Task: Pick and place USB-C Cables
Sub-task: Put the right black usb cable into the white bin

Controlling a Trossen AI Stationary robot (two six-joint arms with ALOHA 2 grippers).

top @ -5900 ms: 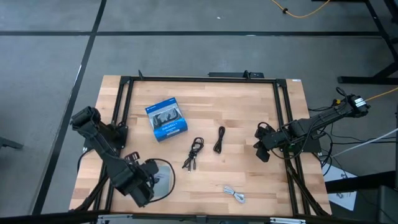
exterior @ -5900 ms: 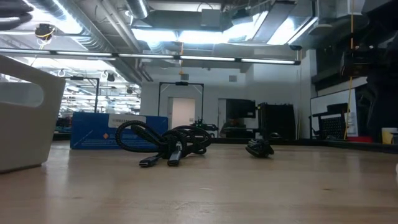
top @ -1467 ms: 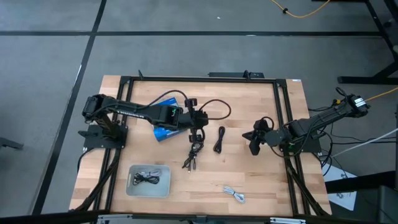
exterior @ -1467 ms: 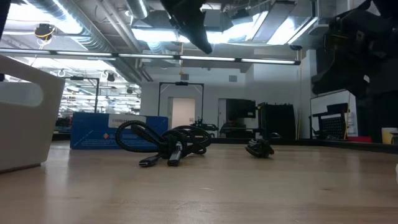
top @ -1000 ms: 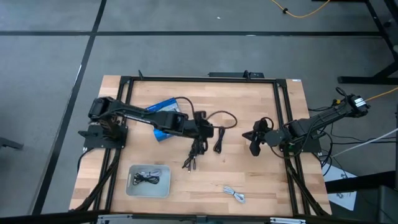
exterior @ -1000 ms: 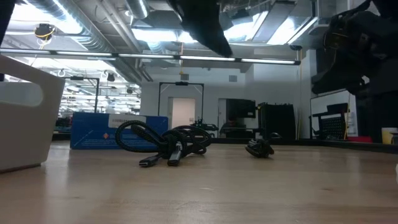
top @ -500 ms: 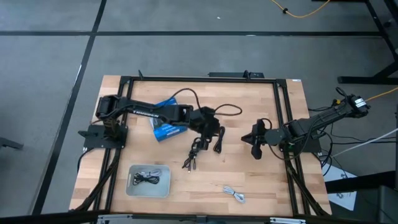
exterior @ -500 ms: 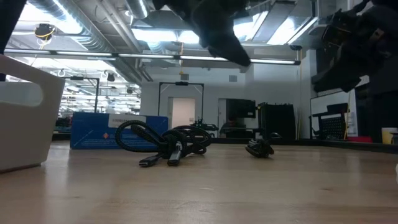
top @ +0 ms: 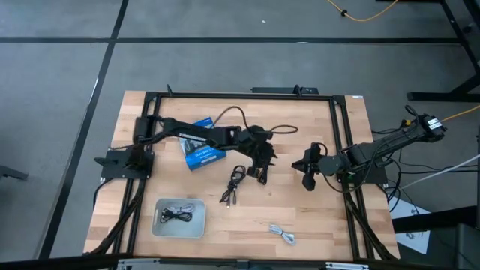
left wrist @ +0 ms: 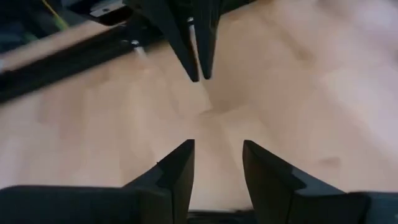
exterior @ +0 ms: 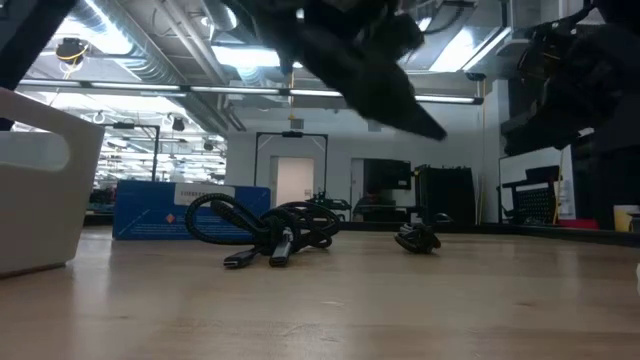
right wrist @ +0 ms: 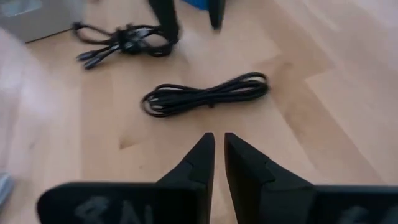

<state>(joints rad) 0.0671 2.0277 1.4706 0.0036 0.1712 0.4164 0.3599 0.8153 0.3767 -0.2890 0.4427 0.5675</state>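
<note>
Two black USB-C cable bundles lie on the wooden table. One (right wrist: 205,93) lies at the middle, also seen in the high view (top: 265,178). The other (top: 235,184) lies just left of it. A white bundle (top: 283,235) lies near the front edge. A further black bundle (top: 177,216) rests in the grey tray (top: 159,225). My left gripper (top: 263,163) hovers open above the middle bundle; only bare wood shows between its fingers (left wrist: 177,169). My right gripper (top: 308,180) is shut, right of that bundle.
A blue retail box (top: 201,150) lies at the back left, under my left arm. A black metal frame (top: 339,142) runs along the table's edges. The low view shows the tray wall (exterior: 40,180) at the left and bare wood in front.
My left gripper has travelled toward the table's right edge, from the front left to over the middle black bundle. The cables have stayed in place.
</note>
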